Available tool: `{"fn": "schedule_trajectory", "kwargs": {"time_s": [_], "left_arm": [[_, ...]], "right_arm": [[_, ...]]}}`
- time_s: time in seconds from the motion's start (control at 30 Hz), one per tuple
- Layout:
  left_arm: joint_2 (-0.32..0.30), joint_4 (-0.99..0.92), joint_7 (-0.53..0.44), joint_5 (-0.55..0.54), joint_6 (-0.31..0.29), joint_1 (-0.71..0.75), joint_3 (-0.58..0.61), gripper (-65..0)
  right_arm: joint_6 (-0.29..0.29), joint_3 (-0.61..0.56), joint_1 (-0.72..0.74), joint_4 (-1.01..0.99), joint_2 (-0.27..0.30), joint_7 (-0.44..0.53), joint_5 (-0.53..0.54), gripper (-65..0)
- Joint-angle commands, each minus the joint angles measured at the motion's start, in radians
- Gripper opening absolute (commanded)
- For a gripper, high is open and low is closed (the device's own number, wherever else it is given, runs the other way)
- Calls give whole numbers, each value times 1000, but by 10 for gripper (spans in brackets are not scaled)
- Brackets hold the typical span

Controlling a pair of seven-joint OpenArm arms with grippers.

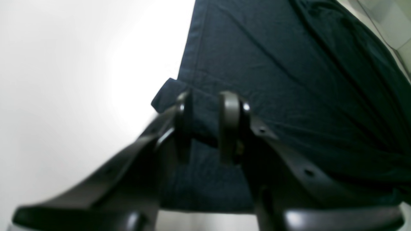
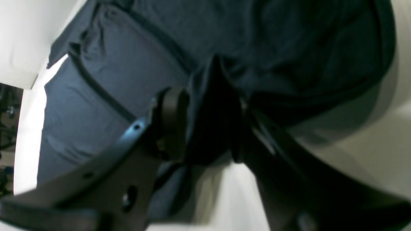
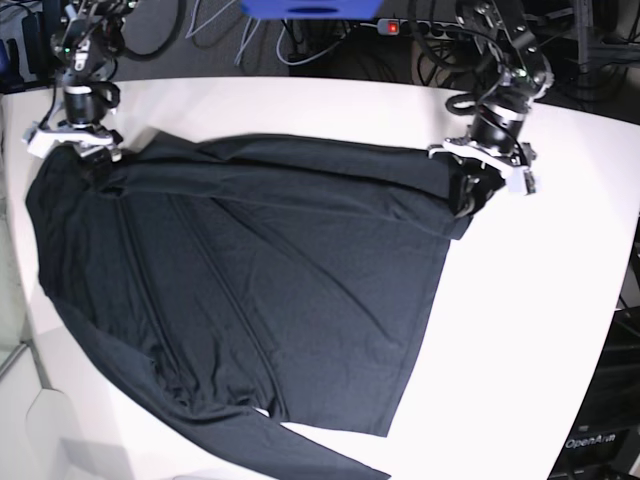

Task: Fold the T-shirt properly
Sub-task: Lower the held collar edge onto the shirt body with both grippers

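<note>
Base view is showing us the T-shirt [image 3: 250,290] lying spread across the white bench [image 3: 540,330], its body reaching from the far left corner down to the near edge, with one long fold running along its far side between the two arms. We are judging it light, thin and limp: it is creasing and draping readily, so it will sag and trail if lifted by one point alone, and it will likely slide easily over the smooth bench. The best places to take hold, we think, are the hemmed edges and corners, where the layers are doubled.

The left tool [image 1: 207,128] is hovering over the hem corner at the far right, nothing held between its narrowly set fingers. The right tool [image 2: 205,125] is sitting at the far left with dark fabric bunched between its fingers; whether they are clamping or letting go, we cannot tell.

Around the bench, cables [image 3: 300,45] and a power strip [image 3: 430,28] are lying beyond the far edge, well apart from the cloth. Nothing on the bench itself is standing in the way.
</note>
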Motion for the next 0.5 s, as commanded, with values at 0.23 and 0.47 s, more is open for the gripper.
{"fn": "schedule_trajectory", "kwargs": {"time_s": [0.23,0.47], "left_arm": [[-3,-15,-22,7,-7,8,5,-508],[-3,5,-22,84,-7,64,41,-508]], "right_arm": [[7,66,-6,13,10,62,11,-411],[7,74,-36,-32,10,63,10,-410]]}}
